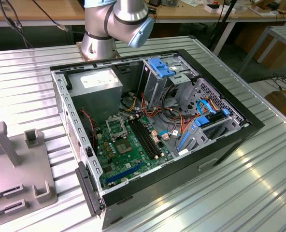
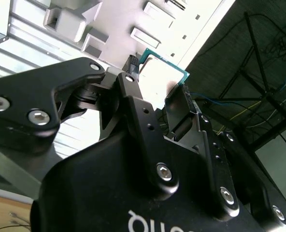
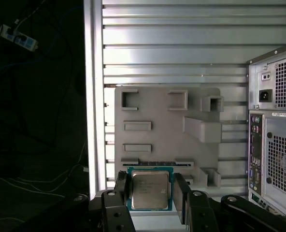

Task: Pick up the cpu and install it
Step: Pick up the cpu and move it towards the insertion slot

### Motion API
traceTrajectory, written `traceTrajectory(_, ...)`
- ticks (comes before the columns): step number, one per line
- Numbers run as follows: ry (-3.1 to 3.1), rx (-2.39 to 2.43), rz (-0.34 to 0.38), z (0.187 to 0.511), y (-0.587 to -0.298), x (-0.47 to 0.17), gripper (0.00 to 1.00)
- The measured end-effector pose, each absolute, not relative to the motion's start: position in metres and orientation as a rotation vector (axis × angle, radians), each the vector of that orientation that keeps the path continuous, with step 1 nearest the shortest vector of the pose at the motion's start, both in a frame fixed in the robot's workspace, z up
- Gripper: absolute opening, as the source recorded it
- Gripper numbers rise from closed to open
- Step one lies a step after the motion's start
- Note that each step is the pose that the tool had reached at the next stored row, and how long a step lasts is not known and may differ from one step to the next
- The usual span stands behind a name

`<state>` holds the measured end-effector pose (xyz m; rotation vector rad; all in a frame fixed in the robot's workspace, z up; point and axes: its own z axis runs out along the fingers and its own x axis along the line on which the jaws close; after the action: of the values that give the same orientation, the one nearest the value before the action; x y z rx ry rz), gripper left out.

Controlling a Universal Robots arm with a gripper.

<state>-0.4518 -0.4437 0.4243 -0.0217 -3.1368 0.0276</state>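
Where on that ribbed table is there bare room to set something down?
Bare table lies at the exterior view's right of the computer case, and another patch at that view's left, between the grey fixture and the arm's base. Inside the case, cables crowd the drive bays.

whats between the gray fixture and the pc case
A bare strip of ribbed table, seen in the first wrist view, separates the gray fixture from the pc case. The cpu is not there; the claw grips it.
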Motion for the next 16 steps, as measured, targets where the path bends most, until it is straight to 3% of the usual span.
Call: traceTrajectory(16, -3.137, -0.022, 0.028, 0.4243, -0.4437, -0.4455, 0.47)
